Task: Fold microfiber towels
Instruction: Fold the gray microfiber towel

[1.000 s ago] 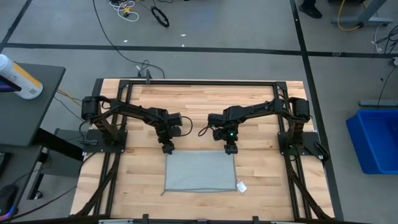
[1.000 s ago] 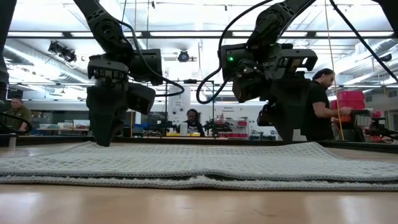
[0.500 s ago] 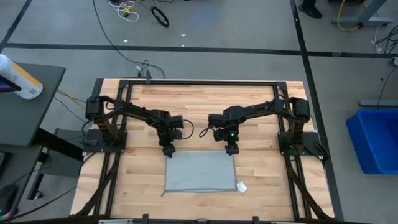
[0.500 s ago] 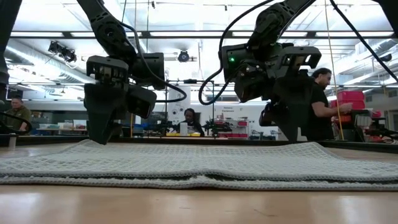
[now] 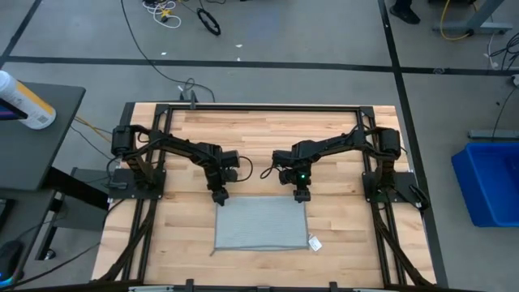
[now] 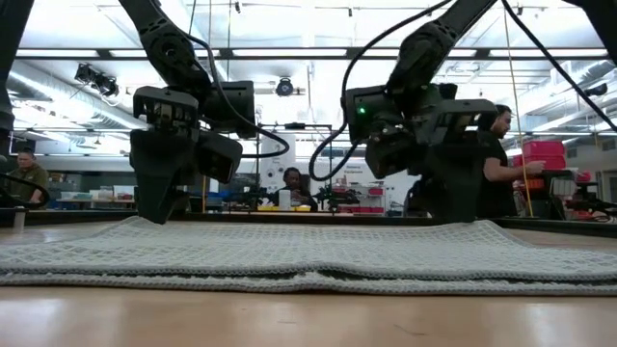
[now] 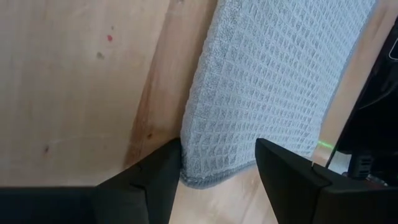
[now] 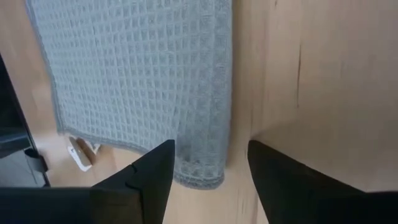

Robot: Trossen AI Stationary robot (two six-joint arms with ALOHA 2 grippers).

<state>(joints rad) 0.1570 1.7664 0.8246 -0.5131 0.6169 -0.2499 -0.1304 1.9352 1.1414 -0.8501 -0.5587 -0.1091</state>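
The folded microfiber towel (image 5: 261, 224) lay near the table's (image 5: 268, 134) front edge. Left gripper (image 5: 219, 197) and right gripper (image 5: 301, 195), fingers spread, straddled its far corners.

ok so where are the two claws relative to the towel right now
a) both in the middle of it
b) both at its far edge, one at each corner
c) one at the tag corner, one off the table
b, the high view shows the left claw and the right claw each at a far corner of the towel, fingers open around the corners.
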